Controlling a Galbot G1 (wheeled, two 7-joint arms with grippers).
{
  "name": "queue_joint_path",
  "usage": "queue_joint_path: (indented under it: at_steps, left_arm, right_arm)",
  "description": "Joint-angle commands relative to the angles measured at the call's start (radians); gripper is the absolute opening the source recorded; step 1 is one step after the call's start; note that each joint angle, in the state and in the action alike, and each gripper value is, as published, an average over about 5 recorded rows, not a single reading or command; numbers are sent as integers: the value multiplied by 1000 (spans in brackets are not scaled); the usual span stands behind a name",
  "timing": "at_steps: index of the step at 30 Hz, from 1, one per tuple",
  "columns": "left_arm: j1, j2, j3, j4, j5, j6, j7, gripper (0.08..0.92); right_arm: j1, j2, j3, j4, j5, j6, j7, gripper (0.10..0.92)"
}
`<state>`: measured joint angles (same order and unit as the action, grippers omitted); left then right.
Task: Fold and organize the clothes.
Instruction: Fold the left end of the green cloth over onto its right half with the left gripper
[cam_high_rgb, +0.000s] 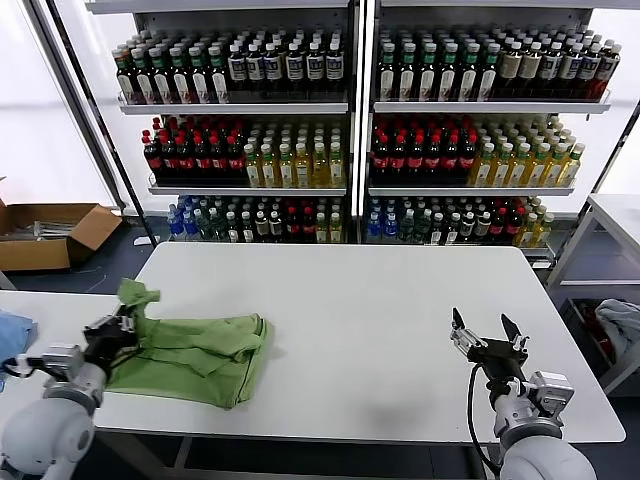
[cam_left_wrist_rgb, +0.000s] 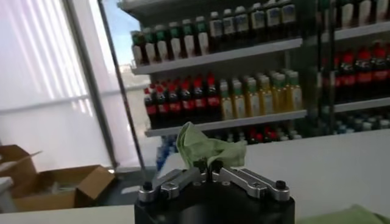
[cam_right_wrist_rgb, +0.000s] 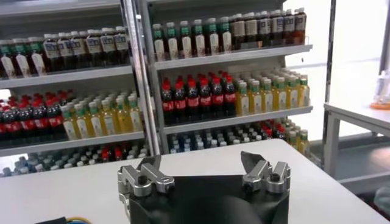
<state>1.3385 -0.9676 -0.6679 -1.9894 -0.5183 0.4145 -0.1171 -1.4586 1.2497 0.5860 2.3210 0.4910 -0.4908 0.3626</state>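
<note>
A light green polo shirt (cam_high_rgb: 205, 352) lies partly folded on the left part of the white table (cam_high_rgb: 380, 300). One corner of it (cam_high_rgb: 136, 296) stands lifted at the shirt's far left. My left gripper (cam_high_rgb: 122, 326) is shut on that lifted fabric; the left wrist view shows the green cloth (cam_left_wrist_rgb: 207, 146) bunched up between the closed fingertips (cam_left_wrist_rgb: 208, 165). My right gripper (cam_high_rgb: 486, 328) is open and empty above the table's right front part, far from the shirt; its spread fingers (cam_right_wrist_rgb: 149, 165) show in the right wrist view.
Shelves of bottles (cam_high_rgb: 350, 130) stand behind the table. An open cardboard box (cam_high_rgb: 50, 232) sits on the floor at far left. A blue cloth (cam_high_rgb: 12, 335) lies on a lower surface at the left edge. A side table (cam_high_rgb: 615, 215) stands at right.
</note>
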Motion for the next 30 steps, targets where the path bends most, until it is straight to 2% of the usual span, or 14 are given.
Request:
queue_joint_path:
  at_steps: [1,10,14,22,25,30]
  left_arm:
    - [-78,-132,307,-19,78,14,-19,94]
    - [-99,-158,365,3,93,25,-16,94]
    - [-107,-182,382,51,129,19,7,94]
    - [-87,-285,420,174,240,-43,62,104]
    - [-88,-319,428,195,242,-75,67,161]
    - [-88,-348,429,204,228,-101,69,308]
  right_arm:
    - [-59,34,24,23,-21,3,1,823]
    - [-83,71,13,15,-56,13,-2,823]
    - [-87,72,14,13,-57,16,-4,823]
    - [-96,58,12,-7,-55,31,-11,823]
    - [-88,53,7,-17,-54,32,-11,823]
    - [-79,49,-1,-24,-49,33,-13,823]
